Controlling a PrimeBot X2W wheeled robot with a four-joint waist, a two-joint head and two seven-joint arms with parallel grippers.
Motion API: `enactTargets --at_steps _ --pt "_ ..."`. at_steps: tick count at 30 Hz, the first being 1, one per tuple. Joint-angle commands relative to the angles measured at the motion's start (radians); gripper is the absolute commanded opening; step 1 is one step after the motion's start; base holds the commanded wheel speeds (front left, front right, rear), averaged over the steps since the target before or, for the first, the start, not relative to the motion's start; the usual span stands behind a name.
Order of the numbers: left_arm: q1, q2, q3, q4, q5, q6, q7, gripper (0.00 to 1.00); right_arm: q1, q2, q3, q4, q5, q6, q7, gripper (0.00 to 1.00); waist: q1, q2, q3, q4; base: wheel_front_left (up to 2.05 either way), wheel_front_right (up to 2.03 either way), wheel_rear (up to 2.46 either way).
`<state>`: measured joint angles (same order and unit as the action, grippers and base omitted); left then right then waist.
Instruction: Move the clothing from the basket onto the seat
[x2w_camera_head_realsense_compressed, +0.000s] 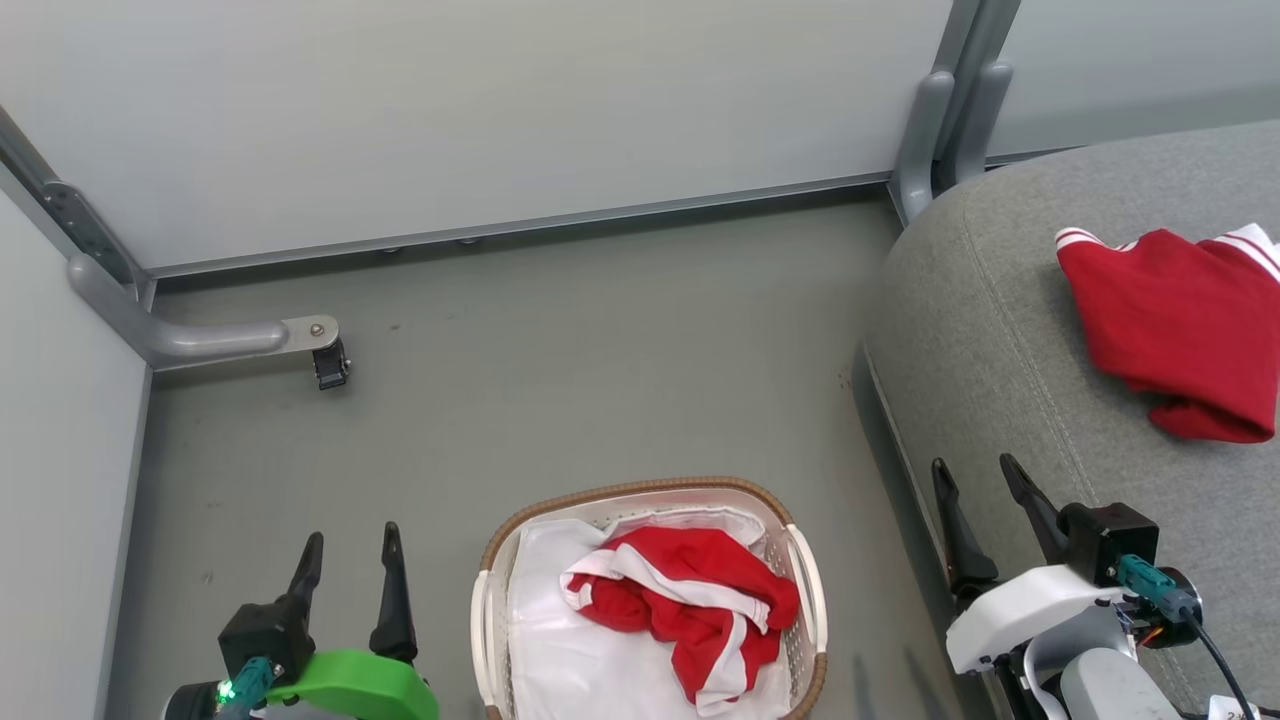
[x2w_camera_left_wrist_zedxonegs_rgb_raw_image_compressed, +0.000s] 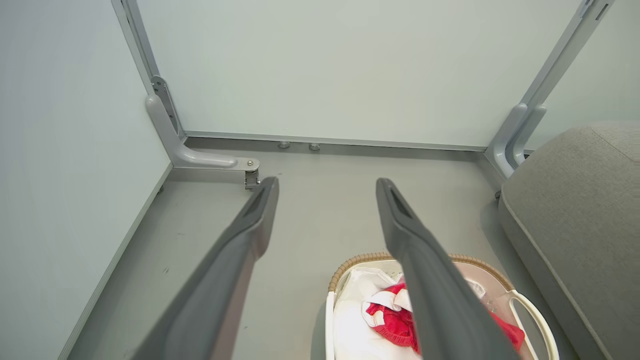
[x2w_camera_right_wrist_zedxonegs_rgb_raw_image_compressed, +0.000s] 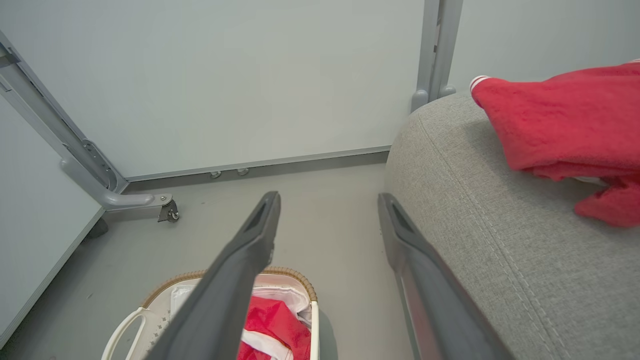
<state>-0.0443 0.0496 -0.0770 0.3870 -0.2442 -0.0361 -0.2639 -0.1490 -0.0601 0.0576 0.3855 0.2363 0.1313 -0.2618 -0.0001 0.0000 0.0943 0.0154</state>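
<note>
Left claw: fingers spread wide with nothing between them. It hangs above the grey floor, just to the left of the basket. The left wrist view confirms the open gap, with the basket partly hidden behind one finger.

Right claw: fingers likewise spread and empty. It sits at the front edge of the seat, to the right of the basket. In the right wrist view one finger lies over the basket and the other runs along the side of the seat.

Clothing: two pieces noted. The first red garment, with white stripes and trim, lies crumpled inside the basket on a white sheet that lines it. The second red garment, white-striped at its edges, lies bunched on top of the seat, well apart from the basket. Neither claw touches either piece.

The basket stands upright on the floor, near the seat but apart from it. Pale panels enclose the floor, and a metal foot with a caster stands at the far left corner.
</note>
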Motion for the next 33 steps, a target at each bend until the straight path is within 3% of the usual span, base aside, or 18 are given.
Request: enactTargets --at_steps 1,13,33 --pt "0.014 0.002 -0.005 0.003 0.0 -0.008 -0.001 1.0 0.009 -0.001 0.002 0.001 -0.004 -0.001 -0.005 1.0 0.0001 0.0 0.006 -0.005 0.0 0.0 0.0" --pt "-0.096 0.002 -0.117 0.08 -0.036 -0.044 -0.001 1.0 -0.095 -0.007 0.033 -0.069 0.01 -0.001 -0.005 1.0 0.0001 0.0 0.155 -0.056 0.0 0.0 0.0" --pt "-0.457 0.004 -0.3 0.411 -0.075 -0.069 -0.001 1.0 -0.32 -0.005 0.131 -0.228 0.044 -0.001 -0.005 1.0 0.0001 0.0 0.522 -0.204 0.0 0.0 0.0"
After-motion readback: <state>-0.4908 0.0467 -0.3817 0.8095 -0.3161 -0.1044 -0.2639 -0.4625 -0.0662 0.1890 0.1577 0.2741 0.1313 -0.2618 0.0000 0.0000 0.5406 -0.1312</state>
